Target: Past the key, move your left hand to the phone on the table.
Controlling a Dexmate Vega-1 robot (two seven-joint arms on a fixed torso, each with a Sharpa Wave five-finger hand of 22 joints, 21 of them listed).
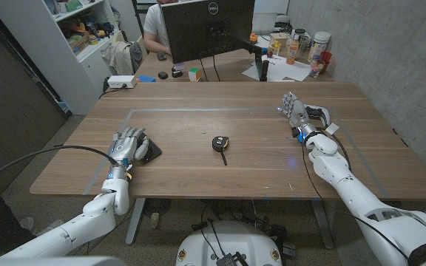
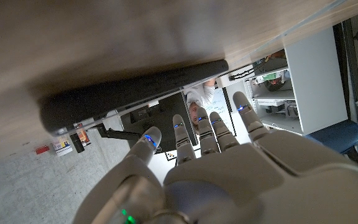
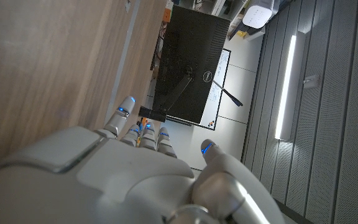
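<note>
While the left robot hand (image 1: 129, 143) hovers spread over the phone (image 1: 151, 152), the monitor (image 1: 207, 28) reads Dell

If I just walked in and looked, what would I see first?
Probably the two white robot hands on the wooden table. The left hand is at the dark phone near the table's left front, fingers apart over it. A black car key lies in the middle, and the right hand waits open far to the right.
</note>
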